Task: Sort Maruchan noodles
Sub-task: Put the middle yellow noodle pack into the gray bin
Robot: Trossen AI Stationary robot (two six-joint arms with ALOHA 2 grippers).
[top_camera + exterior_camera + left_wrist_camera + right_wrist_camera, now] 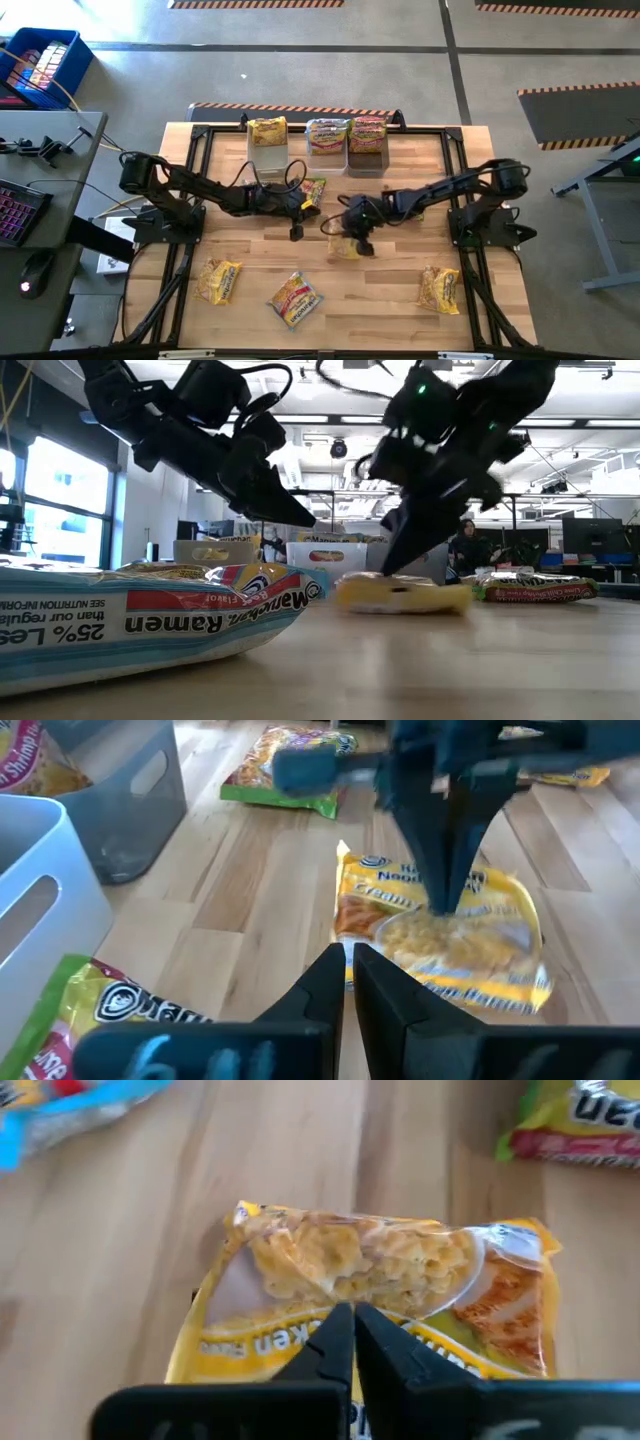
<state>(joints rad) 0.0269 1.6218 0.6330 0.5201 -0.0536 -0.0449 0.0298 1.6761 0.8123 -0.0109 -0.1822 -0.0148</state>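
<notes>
A: How will the yellow packet handle, lying flat mid-table?

B: Probably light, crinkly and slippery, with a brittle noodle block inside; a pinch on a crimped end seam looks safest.

A: And the arms?

B: The right gripper tilts down over that packet, fingers closed, holding nothing. The left gripper hangs just beside it, its 2 fingers nearly together, empty.

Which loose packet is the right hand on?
The yellow packet at mid-table, directly under the right hand, whose closed fingers press its middle. The other loose packets lie apart, along the near edge and by the bins.
</notes>
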